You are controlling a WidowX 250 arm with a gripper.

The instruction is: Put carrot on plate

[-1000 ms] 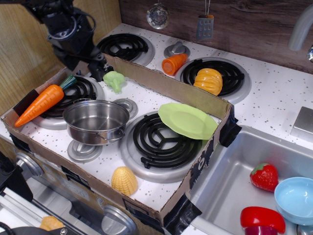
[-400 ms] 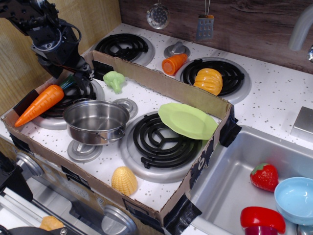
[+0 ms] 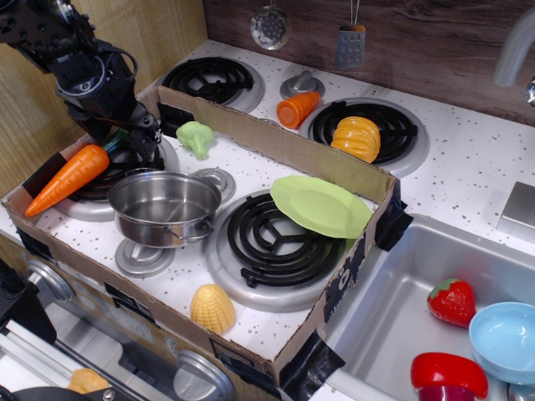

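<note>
The carrot [image 3: 68, 176] is long and bright orange, and lies on the front-left burner inside the cardboard box with its green stem top pointing up and to the right. My black gripper [image 3: 139, 140] hangs low right over that stem end, next to the steel pot. Its jaws look apart and hold nothing. Part of the stem is hidden behind the gripper. The light-green plate [image 3: 321, 205] rests tilted against the box's right wall, over the front-right burner.
A steel pot [image 3: 164, 205] stands just right of the carrot. Broccoli [image 3: 196, 136] and a yellow corn piece [image 3: 211, 307] lie inside the cardboard box [image 3: 276, 142]. A stubby carrot piece [image 3: 298, 109] and a pumpkin [image 3: 356, 138] sit behind it. The sink [image 3: 393, 292] holds a strawberry and a blue bowl [image 3: 506, 341].
My gripper has moved left and down from the box's back wall to the carrot's stem end. The carrot and plate have not moved.
</note>
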